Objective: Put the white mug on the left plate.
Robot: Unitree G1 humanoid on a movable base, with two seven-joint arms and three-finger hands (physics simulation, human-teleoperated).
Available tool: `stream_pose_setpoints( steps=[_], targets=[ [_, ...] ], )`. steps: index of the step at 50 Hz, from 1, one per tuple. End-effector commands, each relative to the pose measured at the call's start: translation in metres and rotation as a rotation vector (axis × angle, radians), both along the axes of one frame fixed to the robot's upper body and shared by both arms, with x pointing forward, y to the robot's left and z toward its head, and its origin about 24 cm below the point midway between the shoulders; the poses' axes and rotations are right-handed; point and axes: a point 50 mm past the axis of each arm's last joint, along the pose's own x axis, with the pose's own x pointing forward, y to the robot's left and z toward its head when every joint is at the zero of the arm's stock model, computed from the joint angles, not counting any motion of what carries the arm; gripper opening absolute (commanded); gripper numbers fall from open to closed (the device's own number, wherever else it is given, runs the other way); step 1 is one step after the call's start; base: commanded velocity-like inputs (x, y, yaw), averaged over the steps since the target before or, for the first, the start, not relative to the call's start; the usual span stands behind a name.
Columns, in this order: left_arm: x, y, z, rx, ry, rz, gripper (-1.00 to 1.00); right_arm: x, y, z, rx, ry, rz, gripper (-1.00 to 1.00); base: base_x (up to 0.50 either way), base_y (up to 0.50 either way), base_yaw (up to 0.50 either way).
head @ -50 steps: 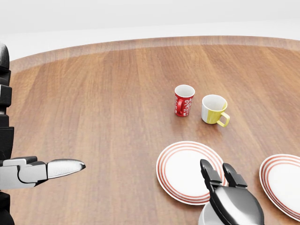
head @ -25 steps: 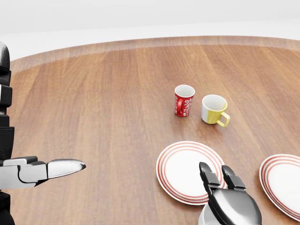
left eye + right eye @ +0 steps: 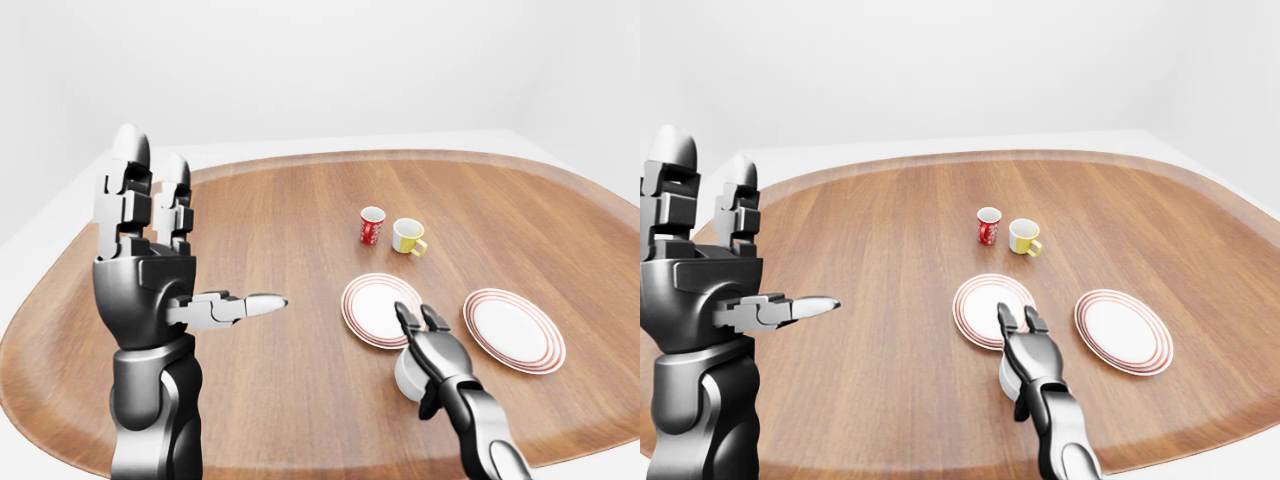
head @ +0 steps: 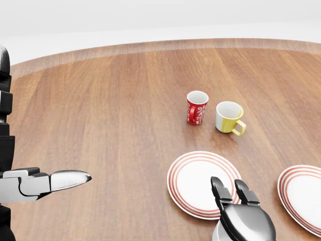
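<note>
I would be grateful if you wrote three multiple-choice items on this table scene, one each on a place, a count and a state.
1. In the left-eye view, where is the white mug relative to the left plate?
A. On the plate
B. Below it, on the table under the right hand
C. Above it, beside the red mug

2. How many red-ringed plates are on the table?
A. One
B. Two
C. Three

3. How is the left hand held?
A. Raised with fingers open, holding nothing
B. Closed round the yellow mug
C. Flat on the right plate

Answers:
1 B: the white mug sits off the plate's lower edge, with the right hand over it.
2 B: the left plate and the right plate are the only ones.
3 A: its fingers point up, apart from the red mug and yellow mug.
</note>
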Motion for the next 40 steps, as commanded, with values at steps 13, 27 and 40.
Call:
stream_pose_setpoints(
  steps=[13, 27, 40],
  targets=[
    [0.000, 0.000, 0.000, 0.000, -0.001, 0.001, 0.89, 0.002, 0.002, -0.013, -0.010, 0.032, 0.007, 1.00, 0.00, 0.00, 0.00],
    [0.001, 0.001, -0.001, 0.000, 0.008, 0.003, 0.89, 0.000, 0.003, -0.019, -0.016, 0.051, 0.032, -1.00, 0.00, 0.00, 0.00],
    [0.002, 0.001, -0.002, -0.001, 0.013, 0.003, 0.89, -0.001, 0.008, -0.009, 0.053, 0.043, 0.060, -1.00, 0.00, 0.00, 0.00]
  ],
)
